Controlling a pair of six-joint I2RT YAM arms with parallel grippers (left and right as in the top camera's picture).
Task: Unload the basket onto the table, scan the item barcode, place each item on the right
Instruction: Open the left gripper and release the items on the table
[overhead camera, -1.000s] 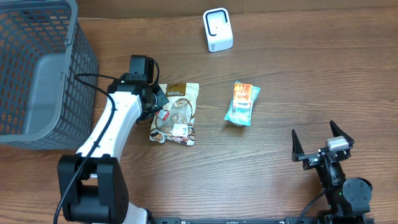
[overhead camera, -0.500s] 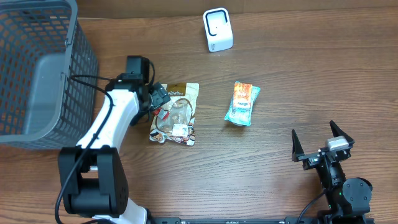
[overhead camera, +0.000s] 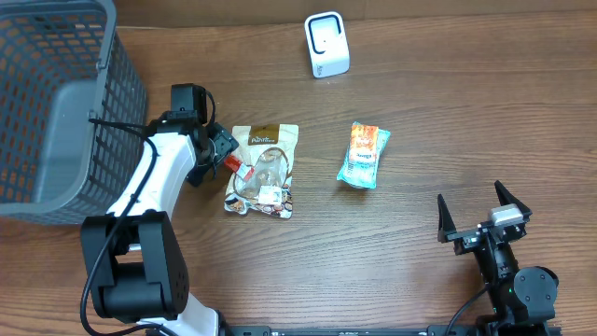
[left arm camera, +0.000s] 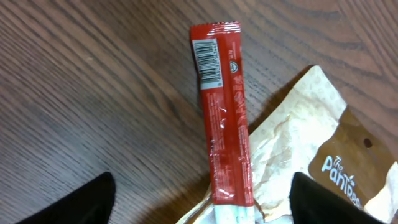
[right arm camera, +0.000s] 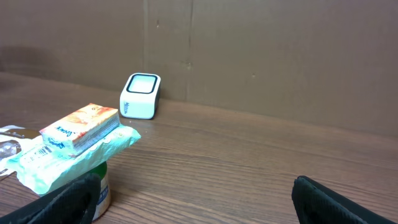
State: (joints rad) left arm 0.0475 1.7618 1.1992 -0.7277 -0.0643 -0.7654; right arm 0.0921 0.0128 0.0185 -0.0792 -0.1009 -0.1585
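The left tool [overhead camera: 220, 152] has drawn back leftward from the pouch [overhead camera: 266, 177], and its jaws have parted. The red stick [left arm camera: 222, 124] now lies released with one end on top of the pouch.

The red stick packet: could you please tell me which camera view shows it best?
The left wrist view: the red stick packet runs down mid-frame, barcode plain at its top end. Overhead shows only a small red sliver by the tan pouch. The right wrist view misses it.
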